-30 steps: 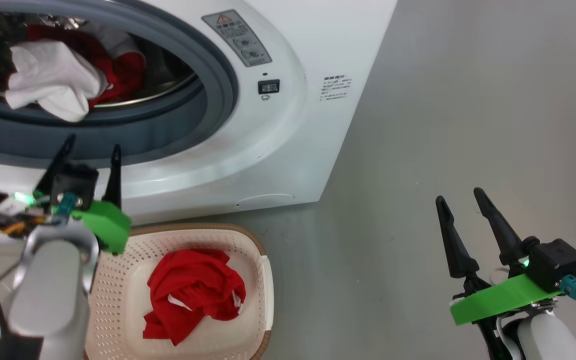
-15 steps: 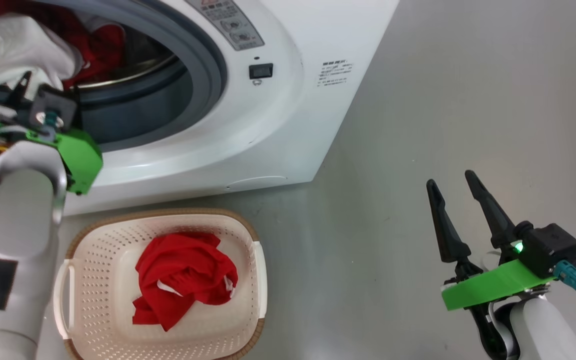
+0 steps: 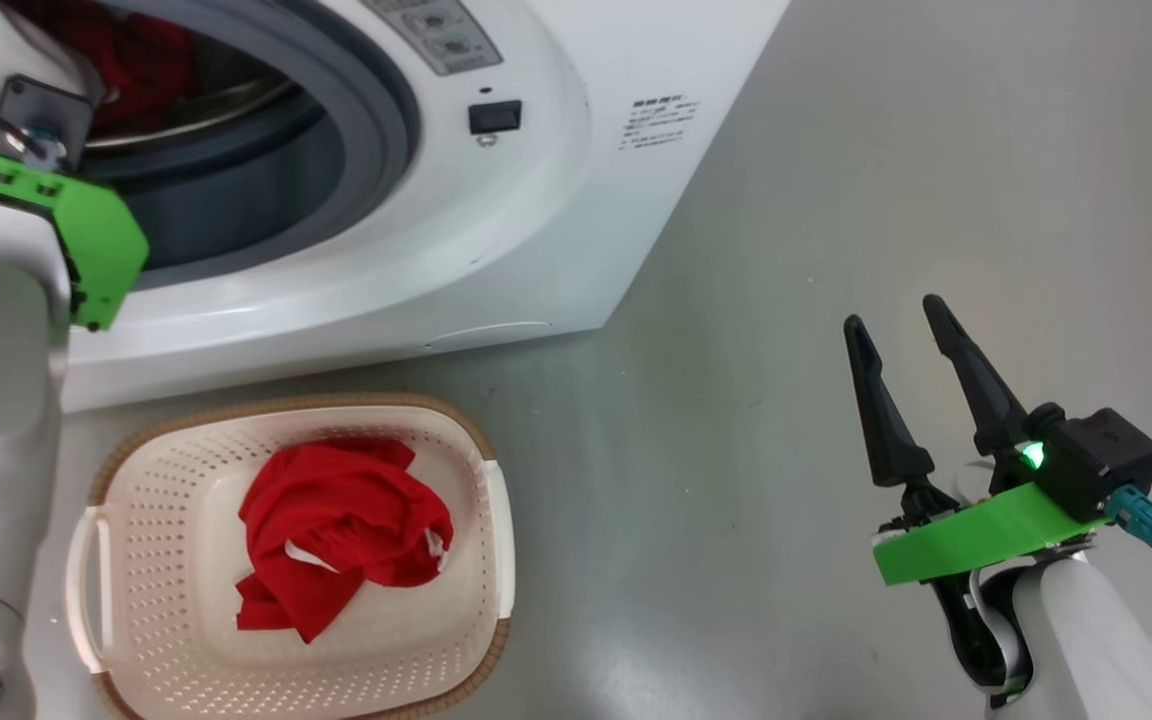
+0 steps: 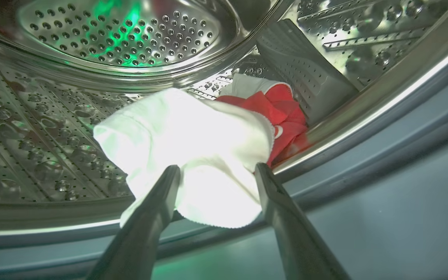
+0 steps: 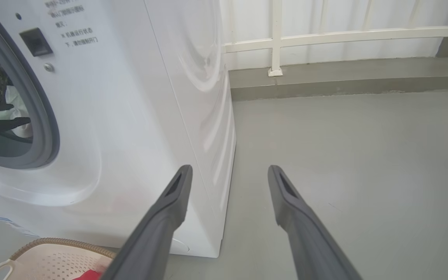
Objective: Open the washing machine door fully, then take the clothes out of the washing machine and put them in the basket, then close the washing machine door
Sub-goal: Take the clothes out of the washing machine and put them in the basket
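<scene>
Clothes (image 4: 224, 128) left in the drum (image 4: 33, 128): white garment (image 4: 177, 140) w/ red garment (image 4: 282, 112) at its 2 o'clock, both near the front lip of the washing machine (image 3: 536, 230). Our left gripper (image 4: 217, 168) is spread wide, fingers (image 4: 150, 217) straddling the white fold, nothing pinched yet. We'd go a bit deeper to bite thick fabric, not the hem, then close & lift clear of the grey seal (image 4: 383, 175). Basket (image 3: 491, 520), head view 7 o'clock, holds one red piece (image 3: 336, 530). Right gripper (image 3: 893, 315), 4 o'clock, is spread & empty.

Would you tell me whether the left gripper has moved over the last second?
Yes: the left gripper went from in front of the grey rubber ring into the drum.
</scene>
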Robot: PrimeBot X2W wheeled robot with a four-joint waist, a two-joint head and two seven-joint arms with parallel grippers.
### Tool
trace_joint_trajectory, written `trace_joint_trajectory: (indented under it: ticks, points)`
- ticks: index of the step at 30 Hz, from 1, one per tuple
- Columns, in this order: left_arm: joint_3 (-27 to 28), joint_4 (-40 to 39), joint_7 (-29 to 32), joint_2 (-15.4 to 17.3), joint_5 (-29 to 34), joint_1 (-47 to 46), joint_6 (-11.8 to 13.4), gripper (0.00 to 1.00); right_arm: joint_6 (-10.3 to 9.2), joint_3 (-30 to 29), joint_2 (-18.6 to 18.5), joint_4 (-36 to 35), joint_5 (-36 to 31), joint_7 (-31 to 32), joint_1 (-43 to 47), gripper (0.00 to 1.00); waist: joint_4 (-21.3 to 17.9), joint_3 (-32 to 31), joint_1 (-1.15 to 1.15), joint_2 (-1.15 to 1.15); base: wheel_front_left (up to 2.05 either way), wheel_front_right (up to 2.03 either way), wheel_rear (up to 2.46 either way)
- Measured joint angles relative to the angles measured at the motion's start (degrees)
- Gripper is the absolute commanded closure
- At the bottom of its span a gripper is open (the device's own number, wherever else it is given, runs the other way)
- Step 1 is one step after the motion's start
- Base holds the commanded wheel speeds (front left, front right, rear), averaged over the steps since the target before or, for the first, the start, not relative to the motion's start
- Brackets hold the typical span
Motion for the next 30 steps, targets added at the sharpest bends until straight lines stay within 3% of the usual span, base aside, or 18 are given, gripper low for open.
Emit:
trace_joint_trajectory:
  ticks: [17,18,20,22,24,25,30]
  points:
    - [-2.0,2.4,5.0,3.4,0.1,-2.2,1.3,0.01,0.00,1.2,0.3,-0.1,0.1,0.0,-1.5,0.00,-2.4,2.6,0.00,0.00,0.00,0.00,0.00]
    - [-2.1,2.4,5.1,3.5,0.1,-2.2,1.3,0.09,0.00,1.2,0.3,-0.1,0.1,0.0,-1.5,0.00,-2.4,2.6,0.00,0.00,0.00,0.00,0.00]
    - [-2.3,2.5,5.2,3.7,0.1,-2.2,1.3,0.42,0.00,1.3,0.3,-0.1,0.1,0.0,-1.5,0.00,-2.5,2.5,0.00,0.00,0.00,0.00,0.00]
    - [-2.5,2.5,5.3,4.0,0.0,-2.2,1.3,0.61,0.00,1.3,0.3,-0.1,0.1,0.0,-1.5,0.00,-2.6,2.5,0.00,0.00,0.00,0.00,0.00]
    - [-2.7,2.6,5.3,4.5,0.0,-2.2,1.3,0.93,0.00,1.3,0.3,-0.1,0.1,0.0,-1.5,0.00,-2.6,2.4,0.00,0.00,0.00,0.00,0.00]
    - [-2.8,2.6,5.3,4.7,-0.1,-2.2,1.3,1.00,0.00,1.3,0.3,-0.1,0.1,0.0,-1.5,0.00,-2.6,2.4,0.00,0.00,0.00,0.00,0.00]
    - [-2.8,2.7,3.1,4.9,-1.6,-2.2,0.8,1.00,0.00,1.2,0.3,-0.1,0.1,0.0,-1.5,0.00,-2.4,2.1,0.00,0.00,0.00,0.00,0.00]
